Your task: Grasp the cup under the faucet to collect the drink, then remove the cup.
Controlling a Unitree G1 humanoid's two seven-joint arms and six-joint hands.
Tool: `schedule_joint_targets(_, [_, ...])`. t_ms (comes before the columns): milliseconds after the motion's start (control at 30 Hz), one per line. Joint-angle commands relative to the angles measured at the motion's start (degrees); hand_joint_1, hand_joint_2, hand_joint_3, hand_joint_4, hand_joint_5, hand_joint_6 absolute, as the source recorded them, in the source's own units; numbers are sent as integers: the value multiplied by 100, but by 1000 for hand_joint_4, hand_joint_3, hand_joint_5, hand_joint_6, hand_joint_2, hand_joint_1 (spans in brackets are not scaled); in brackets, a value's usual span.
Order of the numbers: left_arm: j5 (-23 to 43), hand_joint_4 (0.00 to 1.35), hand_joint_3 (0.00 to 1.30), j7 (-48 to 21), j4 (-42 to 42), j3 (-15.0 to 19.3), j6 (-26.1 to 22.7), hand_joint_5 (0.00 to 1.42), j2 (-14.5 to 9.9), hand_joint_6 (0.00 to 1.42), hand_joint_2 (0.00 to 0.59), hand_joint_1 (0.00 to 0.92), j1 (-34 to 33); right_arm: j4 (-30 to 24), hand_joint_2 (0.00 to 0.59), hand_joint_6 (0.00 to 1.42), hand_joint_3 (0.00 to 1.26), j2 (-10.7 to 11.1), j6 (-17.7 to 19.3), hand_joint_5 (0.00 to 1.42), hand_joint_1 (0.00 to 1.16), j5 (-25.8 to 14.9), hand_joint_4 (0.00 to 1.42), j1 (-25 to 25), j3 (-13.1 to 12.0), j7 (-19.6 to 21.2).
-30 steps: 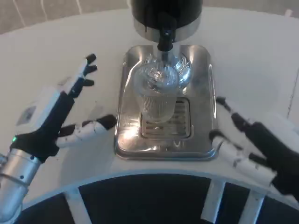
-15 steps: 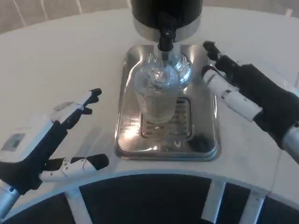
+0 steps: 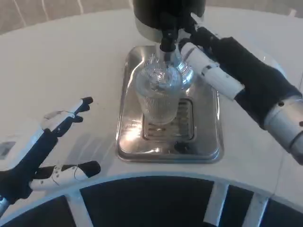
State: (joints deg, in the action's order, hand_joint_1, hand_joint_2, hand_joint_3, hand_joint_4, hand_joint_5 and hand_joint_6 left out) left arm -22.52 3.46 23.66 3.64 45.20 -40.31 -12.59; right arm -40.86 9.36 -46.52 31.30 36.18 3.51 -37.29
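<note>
Fingers of the right robot hand (image 3: 222, 64) reach up beside the black faucet (image 3: 166, 40), extended and holding nothing. The left robot hand (image 3: 45, 146) hovers well above the white counter (image 3: 71, 61), fingers spread, empty. The ribbed glass cup (image 3: 158, 97) stands on the steel drip tray (image 3: 208, 142), directly under the faucet.

white table (image 3: 71, 61) with a shiny metal drip tray (image 3: 208, 146) and a black dispenser (image 3: 151, 14) at its back edge
</note>
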Motion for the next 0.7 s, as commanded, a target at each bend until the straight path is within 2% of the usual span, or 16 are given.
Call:
schedule_joint_targets(33, [100,120,97,-94,-64,101,35,231,-111,137,60,0,168,52,563,0,0,110,-161,0,44,-335,0,275,68,192])
schedule_joint_targets(433, [110,120,98,-185,-113,197,-36,222,-103,131,61,0,237,337,560,5,0,270,-392,0,34,-1081,0,650,152,644])
schedule_joint_targets(567, [101,121,98,-195,-120,221,-49,221,-83,130,61,0,261,370,560,23,0,389,-354,0,30,-1225,0,701,340,738])
schedule_joint_targets(700, [101,126,99,-204,-129,223,-77,220,-61,129,61,0,256,382,555,25,0,500,-397,0,27,-1387,0,738,404,788])
